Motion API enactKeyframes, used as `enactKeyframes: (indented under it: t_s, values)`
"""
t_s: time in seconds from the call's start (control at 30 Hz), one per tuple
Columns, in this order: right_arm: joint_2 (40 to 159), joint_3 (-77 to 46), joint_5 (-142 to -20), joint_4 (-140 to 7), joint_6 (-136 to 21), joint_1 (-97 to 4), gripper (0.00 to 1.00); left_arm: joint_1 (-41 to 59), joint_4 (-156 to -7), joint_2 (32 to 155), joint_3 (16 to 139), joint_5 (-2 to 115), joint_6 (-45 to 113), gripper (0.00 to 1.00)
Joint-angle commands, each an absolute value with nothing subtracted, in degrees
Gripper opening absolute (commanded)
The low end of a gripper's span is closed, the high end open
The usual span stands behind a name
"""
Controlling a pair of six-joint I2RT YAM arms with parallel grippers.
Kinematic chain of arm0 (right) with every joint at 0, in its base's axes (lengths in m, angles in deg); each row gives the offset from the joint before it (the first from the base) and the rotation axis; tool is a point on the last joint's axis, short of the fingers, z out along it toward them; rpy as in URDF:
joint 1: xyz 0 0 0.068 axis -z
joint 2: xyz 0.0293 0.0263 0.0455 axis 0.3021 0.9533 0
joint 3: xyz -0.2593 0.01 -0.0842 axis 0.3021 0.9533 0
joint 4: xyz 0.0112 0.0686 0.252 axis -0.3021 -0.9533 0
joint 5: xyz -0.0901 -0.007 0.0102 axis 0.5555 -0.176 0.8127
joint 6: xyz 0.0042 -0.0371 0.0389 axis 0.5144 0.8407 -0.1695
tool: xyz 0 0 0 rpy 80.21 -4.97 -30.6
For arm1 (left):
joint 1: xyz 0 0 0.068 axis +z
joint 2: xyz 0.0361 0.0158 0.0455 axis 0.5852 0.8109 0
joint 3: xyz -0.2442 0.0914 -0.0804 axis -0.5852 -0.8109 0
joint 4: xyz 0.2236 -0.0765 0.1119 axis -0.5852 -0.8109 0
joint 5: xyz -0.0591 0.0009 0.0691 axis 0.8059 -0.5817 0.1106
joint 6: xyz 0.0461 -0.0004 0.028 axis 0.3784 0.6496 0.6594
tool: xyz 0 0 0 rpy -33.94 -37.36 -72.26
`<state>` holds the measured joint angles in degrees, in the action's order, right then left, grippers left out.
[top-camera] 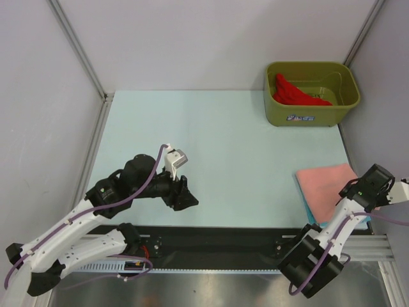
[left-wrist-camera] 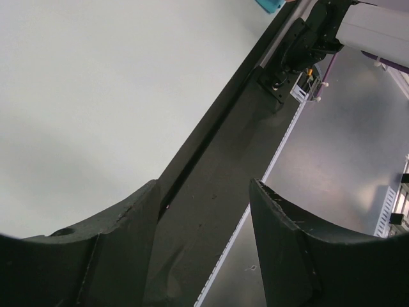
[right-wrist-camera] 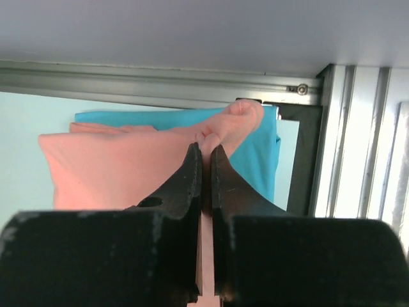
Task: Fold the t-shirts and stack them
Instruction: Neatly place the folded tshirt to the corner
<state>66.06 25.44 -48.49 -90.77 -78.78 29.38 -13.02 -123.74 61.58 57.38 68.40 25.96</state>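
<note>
At the lower right, the right end effector pinches the pink shirt. The left end effector is open and empty.

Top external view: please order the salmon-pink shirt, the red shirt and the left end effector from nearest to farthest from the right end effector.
1. Salmon-pink shirt: near right side, pinched by the right end effector.
2. Red shirt: inside the olive tub, far right corner.
3. Left end effector: open, near side, left of centre.
</note>
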Motion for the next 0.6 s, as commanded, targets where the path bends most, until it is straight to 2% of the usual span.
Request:
enactKeyframes:
  t_s: [0.0, 0.13, 0.2, 0.27, 0.3, 0.33, 0.4, 0.57]
  values:
    - [64.8, 27.2, -42.8, -87.2, -74.6, 28.6, 0.0, -12.1, -122.5, 61.1, 57.6, 70.5, 27.5, 0.63]
    - [69.5, 31.4, -45.2, -83.9, -80.1, 32.0, 0.18, -12.0, -124.2, 61.7, 59.1, 70.5, 28.1, 0.63]
    - [70.9, 32.1, -46.8, -83.9, -80.7, 32.8, 0.19, -12.0, -125.3, 61.7, 59.6, 70.6, 28.1, 0.63]
    - [70.3, 32.1, -46.6, -86.7, -82.9, 33.0, 0.26, -11.9, -125.3, 61.3, 59.6, 70.4, 27.9, 0.64]
    - [69.4, 31.9, -45.8, -88.2, -84.2, 33.0, 0.31, -11.9, -125.3, 61.2, 59.6, 70.6, 27.9, 0.64]
    - [68.6, 31.5, -43.5, -91.1, -85.5, 33.0, 0.42, -11.8, -125.3, 61.3, 59.6, 70.5, 27.9, 0.64]
    - [66.8, 29.3, -42.8, -92.3, -84.3, 33.1, 0.5, -11.6, -125.0, 61.1, 59.6, 70.5, 27.9, 0.64]
    - [71.8, 20.4, -36.4, -100.4, -81.4, 28.1, 0.52, -11.1, -123.4, 60.8, 59.0, 70.5, 27.7, 0.64]
